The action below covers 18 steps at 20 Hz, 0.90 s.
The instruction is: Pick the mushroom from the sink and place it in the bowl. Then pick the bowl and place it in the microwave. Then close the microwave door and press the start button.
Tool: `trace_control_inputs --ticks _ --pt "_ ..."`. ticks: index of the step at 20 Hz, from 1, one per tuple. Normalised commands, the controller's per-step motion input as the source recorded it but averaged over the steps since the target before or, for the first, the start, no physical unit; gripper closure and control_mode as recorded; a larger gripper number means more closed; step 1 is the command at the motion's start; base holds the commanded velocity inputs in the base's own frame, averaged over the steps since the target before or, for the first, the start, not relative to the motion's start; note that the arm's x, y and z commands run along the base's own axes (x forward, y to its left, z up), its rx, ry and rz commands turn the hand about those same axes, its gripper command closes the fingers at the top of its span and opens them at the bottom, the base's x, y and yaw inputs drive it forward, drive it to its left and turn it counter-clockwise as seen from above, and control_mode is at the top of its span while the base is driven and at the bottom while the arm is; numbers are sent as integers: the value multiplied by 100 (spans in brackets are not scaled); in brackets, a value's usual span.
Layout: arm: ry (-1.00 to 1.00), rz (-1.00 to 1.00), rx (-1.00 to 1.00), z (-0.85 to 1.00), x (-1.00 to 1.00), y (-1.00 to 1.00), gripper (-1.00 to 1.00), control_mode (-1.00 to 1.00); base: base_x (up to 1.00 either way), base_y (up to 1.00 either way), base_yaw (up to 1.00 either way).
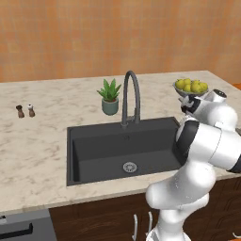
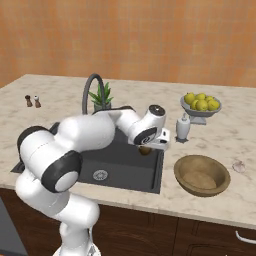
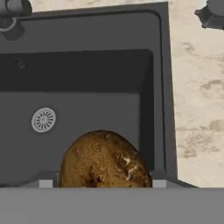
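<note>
The gripper (image 2: pixel 146 149) hangs over the right side of the sink (image 2: pixel 131 176), jaws partly apart and clamped on the mushroom (image 3: pixel 105 161), lifted clear above the basin floor. From the hand view the brown lump sits right of the sink's drain (image 3: pixel 43 119). The bowl (image 2: pixel 202 174) waits on the surface (image 2: pixel 220 140), just right of the sink.

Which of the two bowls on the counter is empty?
The shallow tan wooden bowl beside the dark grey sink is empty. The grey footed bowl farther back is piled with yellow-green fruit.
</note>
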Motion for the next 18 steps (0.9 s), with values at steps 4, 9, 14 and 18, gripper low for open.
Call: trace_control_inputs --ticks 4,9,14,18 --pt "-2 -25 -10 71 -12 -91 100 -100 0 0 0" --pt "-3 -24 -1 29 -9 -99 100 -100 0 0 0" --pt "0 -25 0 6 -12 -100 100 -100 0 0 0" --pt "0 -21 3 -11 -17 -90 100 -100 0 0 0"
